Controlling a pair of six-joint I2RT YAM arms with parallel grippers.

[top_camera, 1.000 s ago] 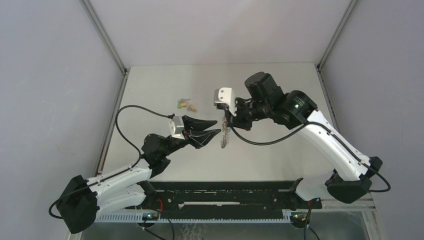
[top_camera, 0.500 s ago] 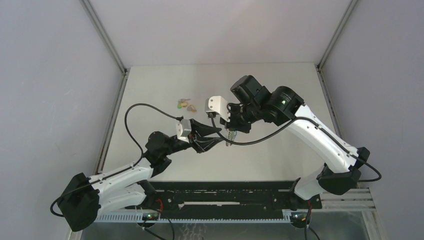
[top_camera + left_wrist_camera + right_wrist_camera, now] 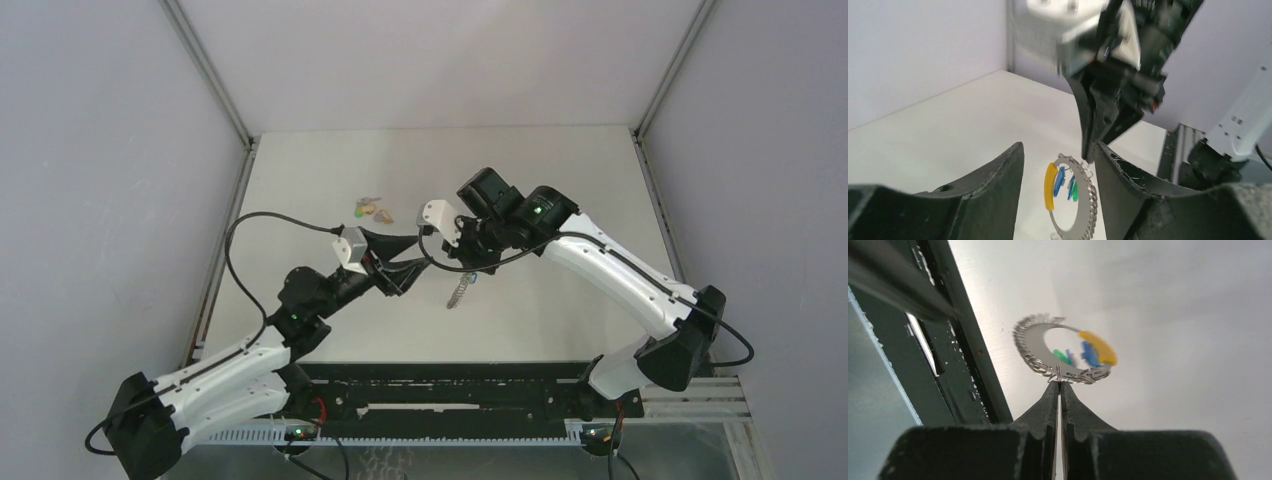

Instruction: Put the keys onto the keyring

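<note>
My right gripper (image 3: 468,272) is shut on the top edge of the keyring (image 3: 457,291), a ribbed silvery ring hanging above the table. In the right wrist view the shut tips (image 3: 1059,382) pinch the keyring (image 3: 1032,340). A curved yellow piece (image 3: 1100,347), a blue key head (image 3: 1090,354) and a green key head (image 3: 1063,356) sit inside it. My left gripper (image 3: 425,253) is open and empty, just left of the ring. In the left wrist view the keyring (image 3: 1091,200) hangs between and beyond my open fingers (image 3: 998,175). Loose keys (image 3: 372,210) lie on the table at the back left.
The black base rail (image 3: 450,385) runs along the table's near edge and shows in the right wrist view (image 3: 963,365). Grey walls with metal frame posts (image 3: 205,70) close in the left, right and back sides. The left arm's cable (image 3: 270,215) loops above the table.
My right arm has lowered, and the ring hangs lower. My left gripper has drawn back a little to the left and stays open.
</note>
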